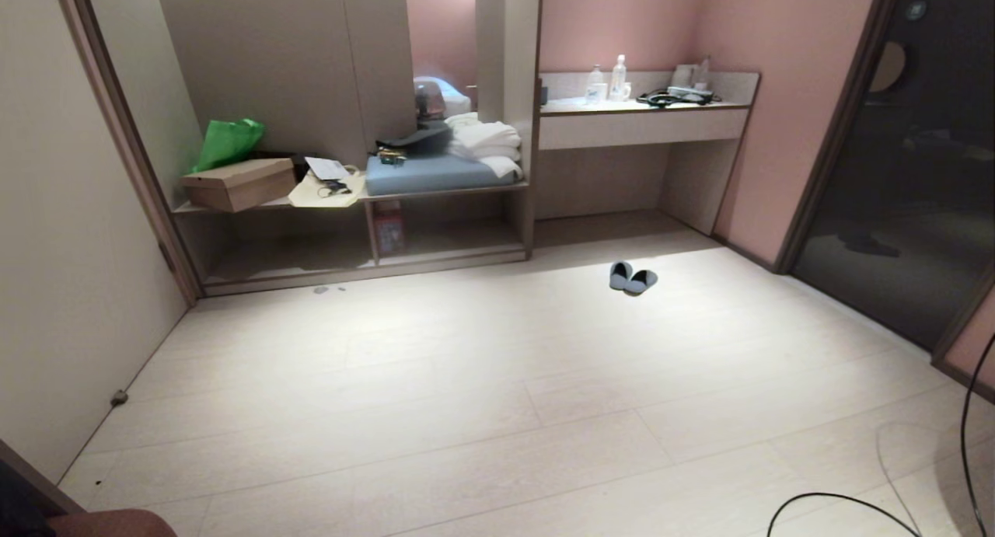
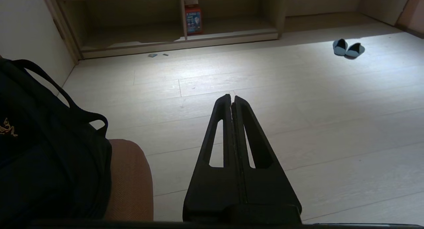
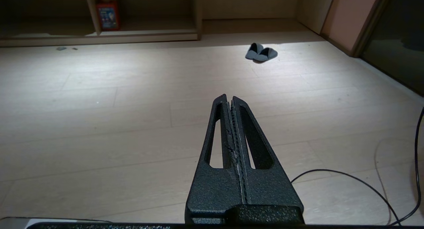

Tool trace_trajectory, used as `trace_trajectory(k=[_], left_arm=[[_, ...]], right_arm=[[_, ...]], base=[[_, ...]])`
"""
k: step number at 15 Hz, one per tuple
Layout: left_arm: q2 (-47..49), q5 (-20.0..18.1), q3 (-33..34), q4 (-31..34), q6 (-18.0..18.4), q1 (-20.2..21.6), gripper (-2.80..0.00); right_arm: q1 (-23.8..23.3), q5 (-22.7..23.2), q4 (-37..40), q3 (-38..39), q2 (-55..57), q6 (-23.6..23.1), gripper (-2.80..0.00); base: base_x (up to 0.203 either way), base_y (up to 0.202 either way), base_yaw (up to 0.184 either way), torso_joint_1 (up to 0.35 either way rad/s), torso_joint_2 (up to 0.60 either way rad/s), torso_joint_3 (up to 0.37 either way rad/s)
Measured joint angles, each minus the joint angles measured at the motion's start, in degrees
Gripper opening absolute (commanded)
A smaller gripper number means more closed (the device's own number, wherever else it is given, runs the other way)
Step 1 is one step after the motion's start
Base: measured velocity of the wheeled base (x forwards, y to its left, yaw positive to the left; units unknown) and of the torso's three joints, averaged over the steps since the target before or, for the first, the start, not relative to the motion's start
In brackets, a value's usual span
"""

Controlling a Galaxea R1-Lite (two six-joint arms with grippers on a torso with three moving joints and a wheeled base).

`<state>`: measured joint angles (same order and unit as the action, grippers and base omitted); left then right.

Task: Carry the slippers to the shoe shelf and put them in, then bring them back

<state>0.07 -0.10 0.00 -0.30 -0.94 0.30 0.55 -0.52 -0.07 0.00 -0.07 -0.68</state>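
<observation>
Room: pale plank floor [image 1: 435, 413], pink walls, dark glass door on the right.
Shoe shelf [image 1: 311, 257]: low open cubby along the far wall, left of centre, nothing of the pair in it.
Slippers [image 1: 632, 277]: side by side, touching, on the floor well right of the cubby, toes toward the robot.
Right gripper [image 3: 229, 98]: fingers pressed together, empty; slippers far ahead, slightly right, probably the nearer arm.
Left gripper [image 2: 231, 98]: fingers pressed together, empty; slippers far ahead, well right.

Slippers [image 1: 633, 278] side by side on floor [image 1: 466, 413], at 4 o'clock from shoe shelf [image 1: 365, 249]; shoebox [image 1: 239, 184] on ledge above.
</observation>
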Motion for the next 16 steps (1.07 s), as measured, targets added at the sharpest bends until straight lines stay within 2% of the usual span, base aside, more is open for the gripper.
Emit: trace_trajectory(k=[16], left_arm=[[0.00, 0.02, 0.00, -0.02, 0.00, 0.02, -2.80]], right_arm=[[-0.04, 0.26, 0.00, 0.00, 0.02, -1.11, -2.80]], base=[[0.000, 0.000, 0.000, 0.000, 0.00, 0.000]])
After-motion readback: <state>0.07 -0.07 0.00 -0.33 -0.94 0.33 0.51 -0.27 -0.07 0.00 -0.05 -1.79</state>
